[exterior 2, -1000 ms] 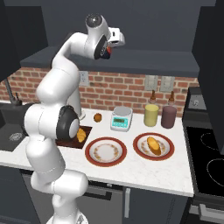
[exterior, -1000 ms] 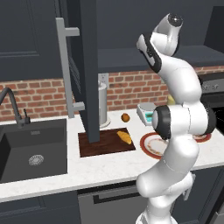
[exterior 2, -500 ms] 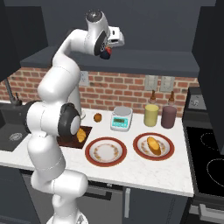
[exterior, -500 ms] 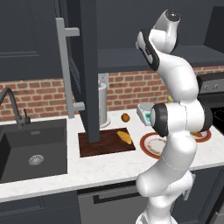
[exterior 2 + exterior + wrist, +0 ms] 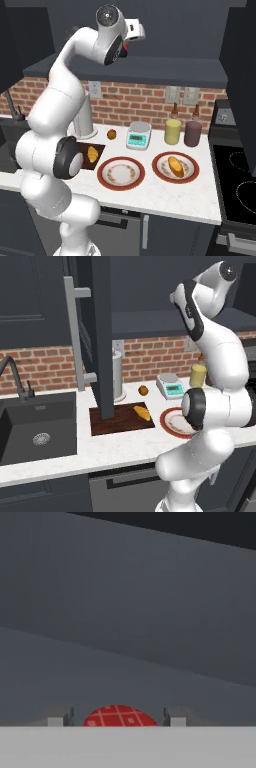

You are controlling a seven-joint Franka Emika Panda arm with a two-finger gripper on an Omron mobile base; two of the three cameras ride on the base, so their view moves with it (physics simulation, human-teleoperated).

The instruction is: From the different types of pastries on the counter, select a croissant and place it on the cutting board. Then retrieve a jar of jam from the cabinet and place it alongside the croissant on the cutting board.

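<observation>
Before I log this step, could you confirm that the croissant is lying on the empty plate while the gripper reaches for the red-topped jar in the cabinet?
Not quite: the croissant lies on the cutting board, not on the empty plate, as the left base view shows. The rest holds: in the hand view the gripper has the red-topped jar between its fingertips inside the cabinet.

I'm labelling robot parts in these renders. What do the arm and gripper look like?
The arm is glossy white, built of rounded tubular links with dark grey discs and bands at the joints. A dark round cap tops its highest joint. The gripper shows two small squared grey fingertips. No cables or markings are visible.
</observation>
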